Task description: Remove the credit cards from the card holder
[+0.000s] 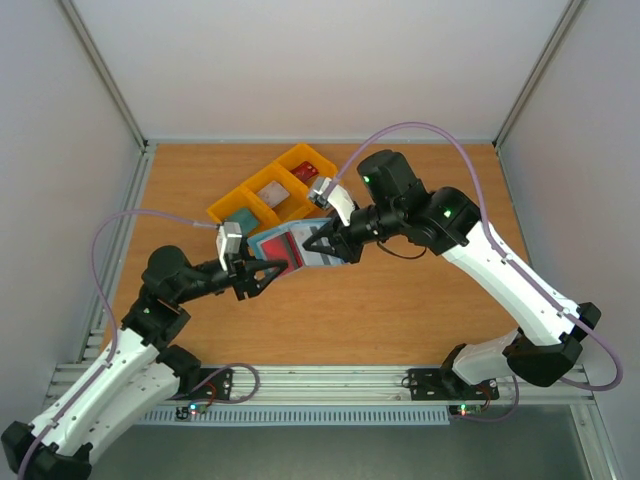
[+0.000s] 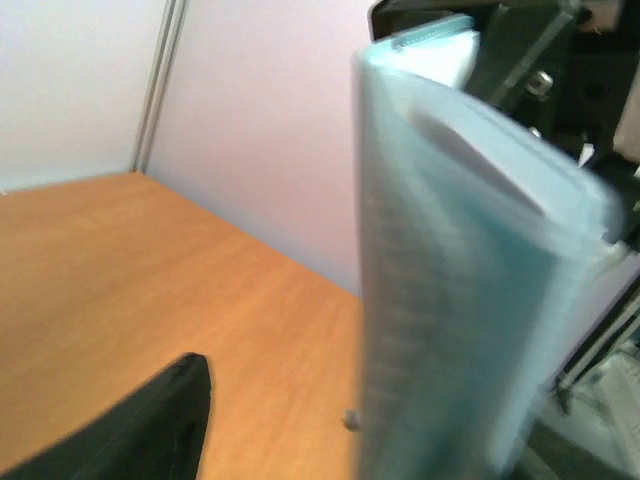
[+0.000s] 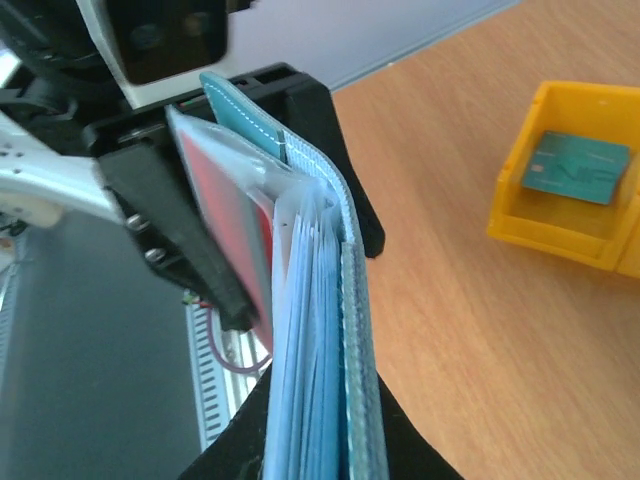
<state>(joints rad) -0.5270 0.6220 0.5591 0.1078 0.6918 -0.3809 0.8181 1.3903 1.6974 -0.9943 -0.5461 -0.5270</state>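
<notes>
The dusty-blue card holder (image 1: pixel 300 245) hangs above the table's middle, edge-on in the right wrist view (image 3: pixel 345 330). My right gripper (image 1: pixel 322 244) is shut on its near end (image 3: pixel 320 440). A red card (image 3: pixel 235 225) shows behind a clear pocket on the holder's left face. My left gripper (image 1: pixel 272 272) stands open astride the far end. One of its fingers (image 3: pixel 185 235) is beside the red card, and in the left wrist view the other finger stands clear of the holder (image 2: pixel 450 300). A teal-green card (image 3: pixel 577 168) lies in a yellow bin.
The yellow bin (image 1: pixel 222 208) sits behind the holder on the wooden table. It has three compartments holding the teal card (image 1: pixel 243 216), a whitish card (image 1: pixel 272 190) and something red (image 1: pixel 308 168). In the right wrist view its wall (image 3: pixel 540 235) is at the right.
</notes>
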